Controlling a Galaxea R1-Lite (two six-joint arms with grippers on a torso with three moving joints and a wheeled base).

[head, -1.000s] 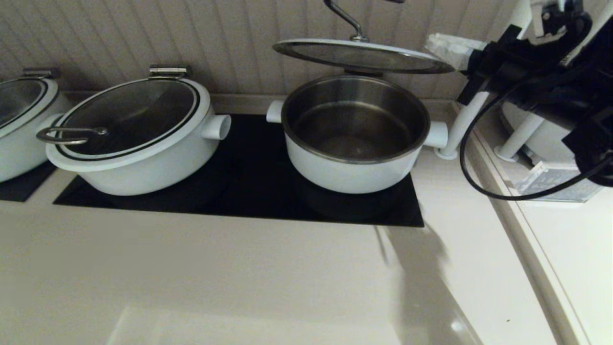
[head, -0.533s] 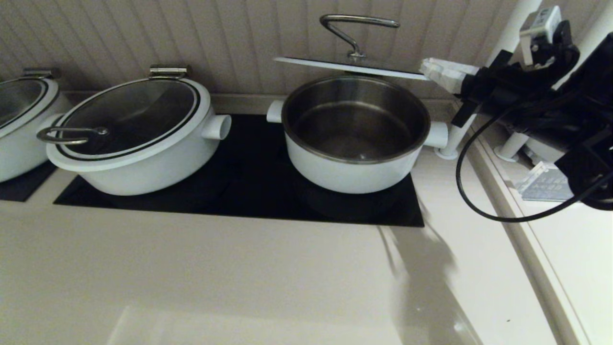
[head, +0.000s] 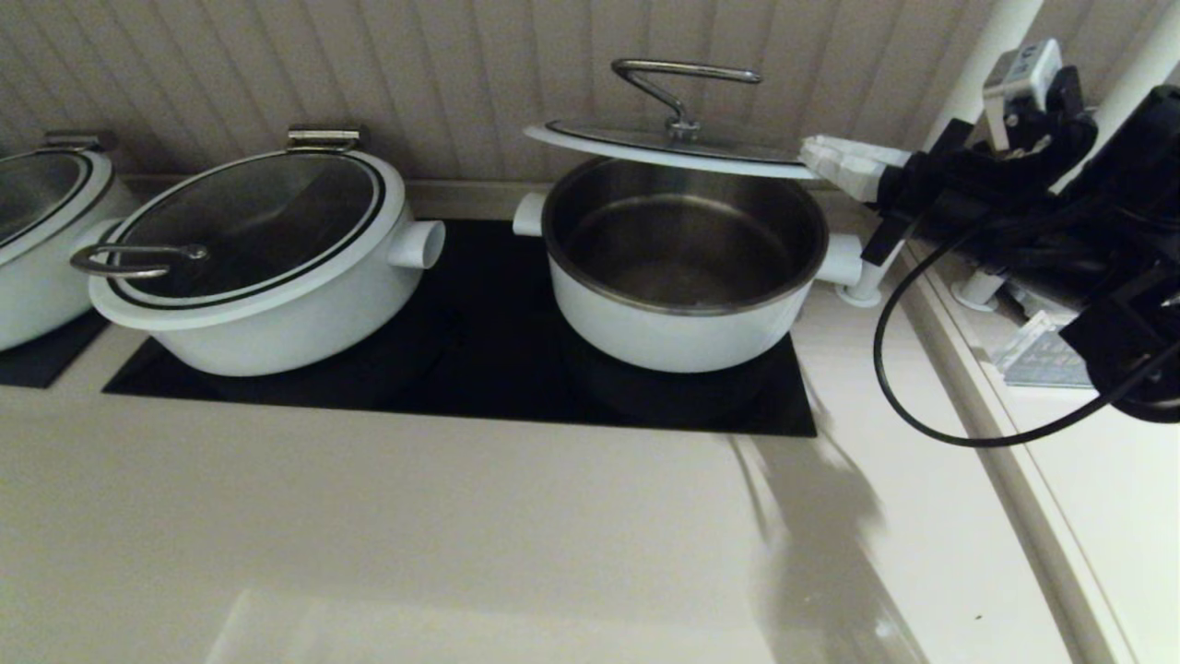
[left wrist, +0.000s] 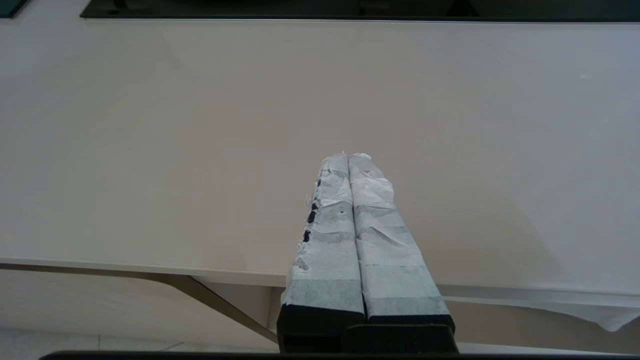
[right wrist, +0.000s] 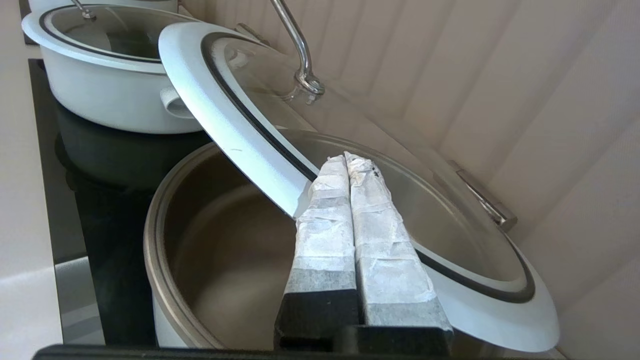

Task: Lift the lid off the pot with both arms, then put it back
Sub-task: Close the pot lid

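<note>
Head view: the pot (head: 682,267) sits right of centre on the black cooktop (head: 479,360), open, steel inside showing. The lid (head: 678,148) hangs just above the pot's back rim, nearly level, bent steel handle (head: 682,88) on top. The right gripper (head: 843,166) reaches in from the upper right, its cloth-wrapped fingers pressed together on the lid's right edge. A wider covered pot (head: 263,258) stands left of centre; another one (head: 41,240) is cut off at the far left edge.

Left wrist view: the left gripper (left wrist: 348,160) hangs low centre over the bare pale counter (left wrist: 200,125), fingers closed flat against each other, holding nothing.

Right wrist view: wrapped fingers (right wrist: 325,210) at lower centre lie against the lid's white rim. The lid runs tilted from upper left to lower right above the open pot at lower left.
</note>
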